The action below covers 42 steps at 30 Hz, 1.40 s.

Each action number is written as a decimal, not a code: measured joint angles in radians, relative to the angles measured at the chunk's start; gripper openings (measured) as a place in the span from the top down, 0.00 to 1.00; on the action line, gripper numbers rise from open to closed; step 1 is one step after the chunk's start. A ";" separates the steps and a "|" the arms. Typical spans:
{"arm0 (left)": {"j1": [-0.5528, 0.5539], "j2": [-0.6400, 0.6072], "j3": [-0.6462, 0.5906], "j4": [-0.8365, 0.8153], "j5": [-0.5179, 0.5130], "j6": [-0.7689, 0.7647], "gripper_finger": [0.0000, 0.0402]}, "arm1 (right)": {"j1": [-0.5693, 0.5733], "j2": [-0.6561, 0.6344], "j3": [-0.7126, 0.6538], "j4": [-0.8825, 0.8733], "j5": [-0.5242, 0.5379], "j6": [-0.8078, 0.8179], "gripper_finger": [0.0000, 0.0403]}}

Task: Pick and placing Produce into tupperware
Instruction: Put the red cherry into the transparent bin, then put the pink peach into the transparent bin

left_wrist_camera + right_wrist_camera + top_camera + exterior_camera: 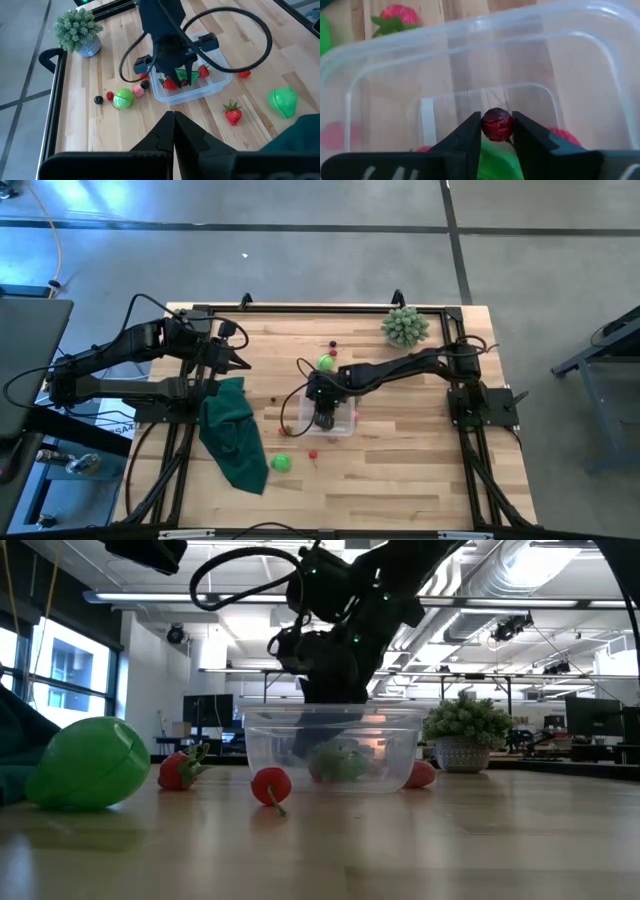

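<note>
The clear tupperware [318, 423] stands mid-table; it also shows in the low view [335, 745]. Inside it lie a green piece [340, 762] and red pieces [169, 83]. My right gripper [497, 126] points down into the tupperware, shut on a small dark red round piece [497, 120]. My left gripper [174, 122] is shut and empty, raised over the table's left part [236, 362]. Loose produce rests on the table: a green ball [326, 362], a second green piece [281, 463], a strawberry [233, 114] and a small red piece [271, 785]. My right gripper pinches the small dark red round piece by its two opposite sides [487, 125] between its fingertips. The fingers come from above, pointing down. The piece is lifted clear, over the inside of the tupperware.
A dark green cloth [236, 440] lies left of the tupperware. A pale green spiky plant in a pot [404, 327] stands at the far right. Small dark and pink pieces [141, 89] lie beyond the tupperware. A black frame [300, 308] edges the table.
</note>
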 joint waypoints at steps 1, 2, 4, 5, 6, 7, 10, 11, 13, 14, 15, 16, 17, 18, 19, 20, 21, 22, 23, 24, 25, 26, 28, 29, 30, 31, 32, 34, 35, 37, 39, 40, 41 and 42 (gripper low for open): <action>0.000 0.000 0.000 0.000 0.000 0.000 1.00 | 0.000 0.003 0.000 -0.003 0.000 0.000 0.75; 0.000 0.000 0.000 0.000 0.000 0.000 1.00 | 0.000 0.006 0.000 -0.005 -0.007 -0.002 0.74; 0.000 0.000 0.000 0.000 0.000 0.000 1.00 | -0.001 0.011 0.000 0.005 -0.010 0.000 0.73; 0.000 0.000 0.000 0.000 0.000 0.000 1.00 | -0.001 0.011 0.000 0.004 -0.011 0.000 0.72; 0.000 0.000 0.000 0.000 0.000 0.000 1.00 | 0.000 0.011 0.000 0.005 -0.013 0.000 0.72; 0.000 0.000 0.000 0.000 0.000 0.000 1.00 | 0.000 0.011 0.000 0.010 -0.014 0.000 0.72; 0.000 0.000 0.000 0.000 0.000 0.000 1.00 | 0.000 0.011 0.000 0.018 -0.021 0.001 0.70; 0.000 0.000 0.000 0.000 0.000 0.000 1.00 | 0.000 0.011 0.000 0.024 -0.024 0.000 0.70; 0.000 0.000 0.000 0.000 0.000 0.000 1.00 | 0.000 0.011 0.000 0.031 -0.030 0.001 0.69; 0.000 0.000 0.000 0.000 0.000 0.000 1.00 | 0.000 0.011 0.000 0.034 -0.030 0.000 0.69; 0.000 0.000 0.000 0.000 0.000 0.000 1.00 | 0.000 0.011 0.000 0.035 -0.031 0.000 0.69; 0.000 0.000 0.000 0.000 0.000 0.000 1.00 | 0.000 0.011 0.000 0.035 -0.032 0.000 0.69; 0.000 0.000 0.000 0.000 0.000 0.000 1.00 | 0.000 0.011 0.000 0.034 -0.032 0.000 0.69; 0.000 0.000 0.000 0.000 0.000 0.000 1.00 | 0.000 0.011 0.000 0.034 -0.032 0.000 0.69; 0.000 0.000 0.000 0.000 0.000 0.000 1.00 | 0.000 0.011 0.000 0.033 -0.033 0.000 0.69; 0.000 0.000 0.000 0.000 0.000 0.000 1.00 | 0.000 0.011 0.000 0.033 -0.033 0.001 0.69; 0.000 0.000 0.000 0.000 0.000 0.000 1.00 | 0.000 0.011 0.000 0.034 -0.033 0.000 0.69; 0.000 0.000 0.000 0.000 0.000 0.000 1.00 | 0.000 0.011 0.000 0.034 -0.033 0.001 0.69; 0.000 0.000 0.000 0.000 0.000 0.000 1.00 | 0.000 0.011 0.001 0.033 -0.034 0.001 0.69; 0.000 0.000 0.000 0.000 0.000 0.000 1.00 | 0.000 0.011 0.005 0.028 -0.037 0.001 0.69; 0.000 0.000 0.000 0.000 0.000 0.000 1.00 | 0.000 0.011 0.009 0.026 -0.040 0.001 0.69; 0.000 0.000 0.000 0.000 0.000 0.000 1.00 | 0.001 0.011 0.014 0.024 -0.040 0.001 0.69; 0.000 0.000 0.000 0.000 0.000 0.000 1.00 | 0.001 0.011 0.022 0.024 -0.044 -0.006 0.69; 0.000 0.000 0.000 0.000 0.000 0.000 1.00 | 0.001 0.011 0.027 0.021 -0.045 -0.012 0.69; 0.000 0.000 0.000 0.000 0.000 0.000 1.00 | 0.001 0.011 0.031 0.020 -0.047 -0.017 0.69; 0.000 0.000 0.000 0.000 0.000 0.000 1.00 | 0.001 0.011 0.034 0.019 -0.048 -0.020 0.69; 0.000 0.000 0.000 0.000 0.000 0.000 1.00 | 0.001 0.011 0.034 0.020 -0.049 -0.021 0.69; 0.000 0.000 0.000 0.000 0.000 0.000 1.00 | 0.001 0.011 0.034 0.015 -0.055 -0.022 0.69; 0.000 0.000 0.000 0.000 0.000 0.000 1.00 | 0.000 0.011 0.034 0.014 -0.061 -0.022 0.69; 0.000 0.000 0.000 0.000 0.000 0.000 1.00 | 0.001 0.011 0.034 0.018 -0.080 -0.024 0.69; 0.000 0.000 0.000 0.000 0.000 0.000 1.00 | 0.001 0.009 0.034 0.016 -0.098 -0.025 0.69; 0.000 0.000 0.000 0.000 0.000 0.000 1.00 | 0.001 0.005 0.034 0.013 -0.101 -0.023 0.69; 0.000 0.000 0.000 0.000 0.000 0.000 1.00 | 0.001 -0.004 0.034 0.013 -0.102 -0.023 0.69; 0.000 0.000 0.000 0.000 0.000 0.000 1.00 | 0.001 -0.017 0.034 0.010 -0.102 -0.025 0.69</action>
